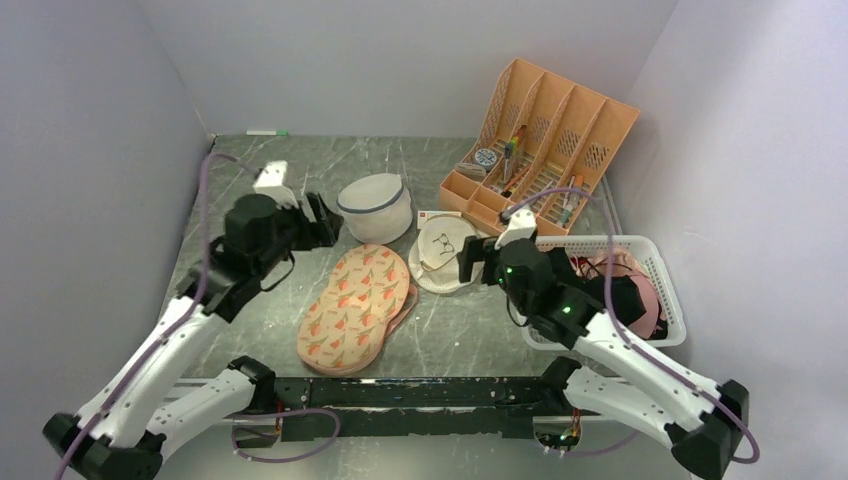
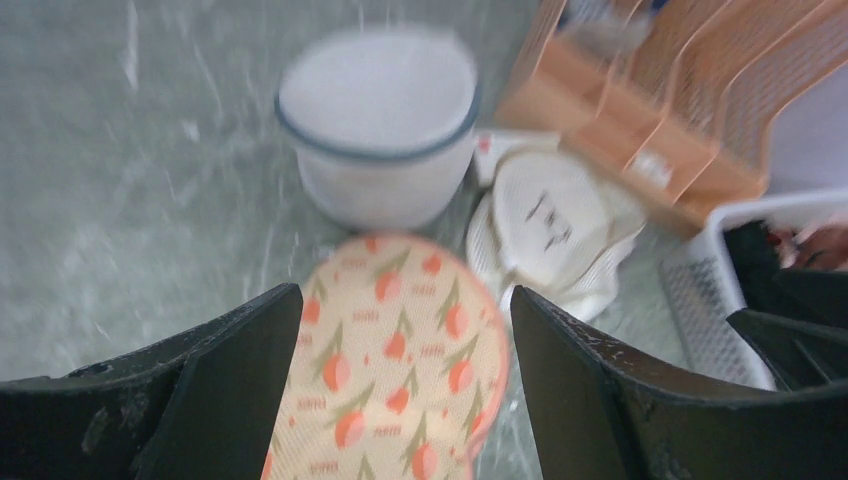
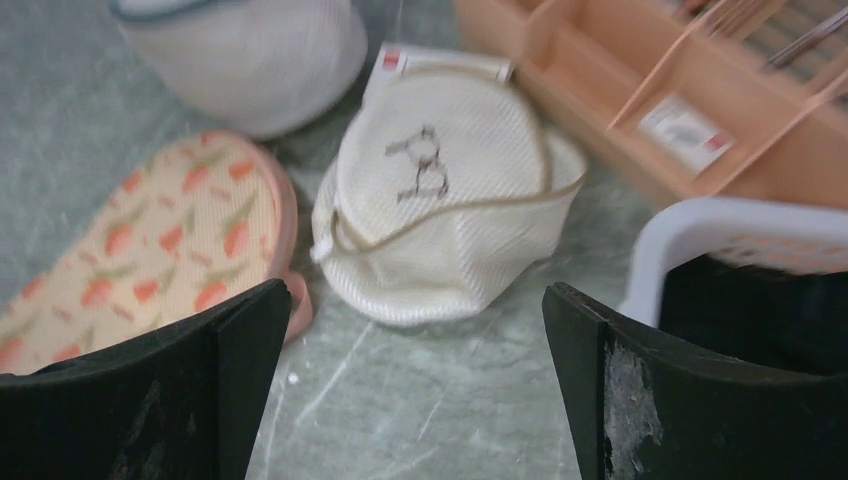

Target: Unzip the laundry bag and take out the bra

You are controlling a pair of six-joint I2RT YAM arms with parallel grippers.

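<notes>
The laundry bag (image 1: 355,305) is a flat peanut-shaped beige bag with orange-red print and pink edging. It lies closed in the middle of the table. It also shows in the left wrist view (image 2: 390,370) and the right wrist view (image 3: 150,250). My left gripper (image 1: 328,222) is open and empty, above the table just left of the bag's far end. My right gripper (image 1: 470,262) is open and empty, to the right of the bag, near the round cream bag. The bra is hidden.
A white dome mesh bag with blue trim (image 1: 375,205) stands behind the laundry bag. A round cream bag with a glasses drawing (image 1: 440,255) lies to its right. An orange desk organiser (image 1: 540,150) stands at the back right. A white basket (image 1: 660,290) holds pink and dark garments.
</notes>
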